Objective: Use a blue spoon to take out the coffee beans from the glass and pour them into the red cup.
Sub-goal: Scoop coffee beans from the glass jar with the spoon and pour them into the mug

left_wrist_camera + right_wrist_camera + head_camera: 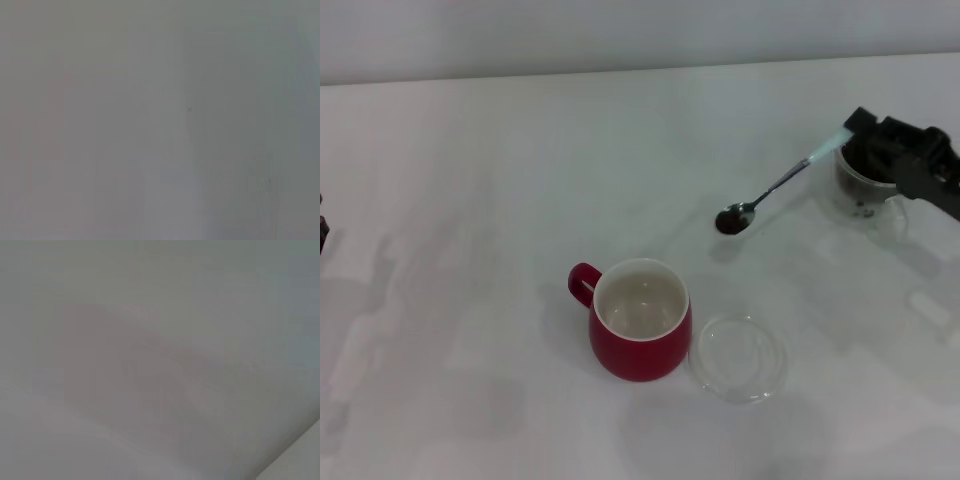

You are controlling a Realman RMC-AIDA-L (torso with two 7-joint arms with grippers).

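Head view is the only one giving you anything here; both wrist views show nothing you can name. Your right hand is closed on the pale handle end of the blue spoon, and the spoon runs out from it at a slant, bowl end lowest and farthest from the hand. There's a dark load in the bowl, which I'd take for coffee beans. The glass sits right under the hand, more beans in its bottom, partly hidden by the hand itself.

The red cup is well apart from the hand, out past the spoon's bowl end and nearer the robot, upright, white inside, no beans in it that I can see. Just beside it on the side away from its handle lies a flat clear dish.

Handling-wise, I'd say the spoon is light and stiff, but held at the very tip of a smooth handle it could twist in the grip, and loose beans roll off a shallow bowl easily. Keep it level on the way over. The glass looks fragile, so clear its rim first.

Left hand is barely in view at the edge of the surface, parked.
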